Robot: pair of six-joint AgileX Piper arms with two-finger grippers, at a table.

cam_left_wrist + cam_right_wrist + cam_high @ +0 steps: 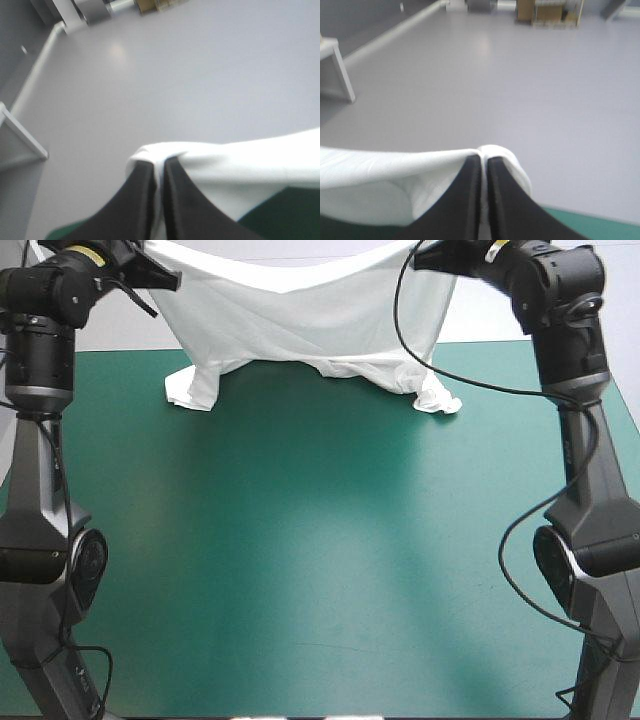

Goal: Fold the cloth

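The white T-shirt (300, 315) hangs stretched between both raised arms over the far part of the teal-green table (320, 540). Its collar end and sleeves rest crumpled on the cover near the far edge. My left gripper (168, 280) is shut on one upper corner, and my right gripper (424, 258) is shut on the other. In the left wrist view the black fingers (142, 195) pinch white T-shirt (240, 165) between them. In the right wrist view the fingers (470, 195) clamp a rolled edge of T-shirt (380, 180) the same way.
The teal-green cover spreads bare from the T-shirt's collar end toward the near edge. Both arms' columns stand at the table's left and right sides. Grey floor lies beyond the far edge.
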